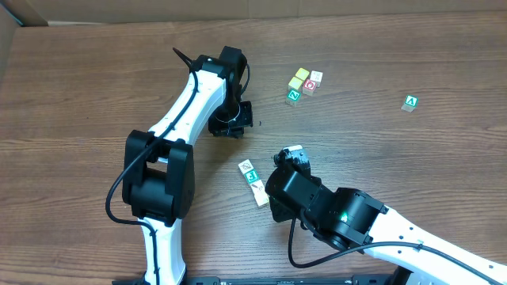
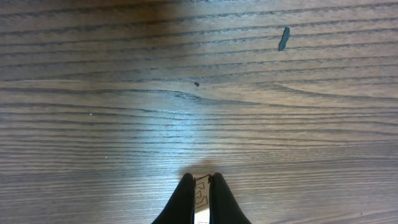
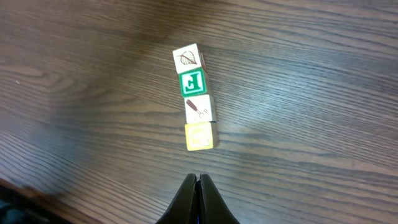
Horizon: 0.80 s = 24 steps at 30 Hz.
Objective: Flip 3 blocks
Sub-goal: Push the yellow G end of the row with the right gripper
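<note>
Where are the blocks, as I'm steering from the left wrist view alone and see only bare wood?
Observer: A row of blocks lies mid-frame in the overhead view, close beside the right gripper.
Operator: How many are in it?
Observer: The right wrist view shows four in a line: white, green, white, yellow.
Operator: Is the right gripper on them?
Observer: No. It is shut and stops short of the yellow block at the near end, with a gap between.
</note>
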Each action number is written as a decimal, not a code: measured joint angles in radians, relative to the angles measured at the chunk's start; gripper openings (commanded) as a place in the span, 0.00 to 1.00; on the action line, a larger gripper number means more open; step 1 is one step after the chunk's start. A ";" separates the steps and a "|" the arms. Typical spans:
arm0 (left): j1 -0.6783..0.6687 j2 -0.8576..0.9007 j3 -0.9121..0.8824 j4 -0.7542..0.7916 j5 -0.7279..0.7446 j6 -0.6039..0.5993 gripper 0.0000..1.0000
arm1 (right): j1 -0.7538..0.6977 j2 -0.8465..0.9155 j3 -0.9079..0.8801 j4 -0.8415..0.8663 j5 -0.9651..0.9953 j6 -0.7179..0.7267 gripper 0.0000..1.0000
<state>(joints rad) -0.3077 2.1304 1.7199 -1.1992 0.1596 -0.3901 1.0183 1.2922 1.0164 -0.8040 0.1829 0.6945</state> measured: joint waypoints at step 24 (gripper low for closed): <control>-0.031 0.000 -0.102 0.060 -0.067 -0.079 0.04 | 0.096 0.256 -0.193 0.304 -0.031 0.217 0.04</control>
<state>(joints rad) -0.3389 2.1304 1.6180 -1.1397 0.0925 -0.4694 1.1145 1.5478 0.8234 -0.4995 0.1524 0.9115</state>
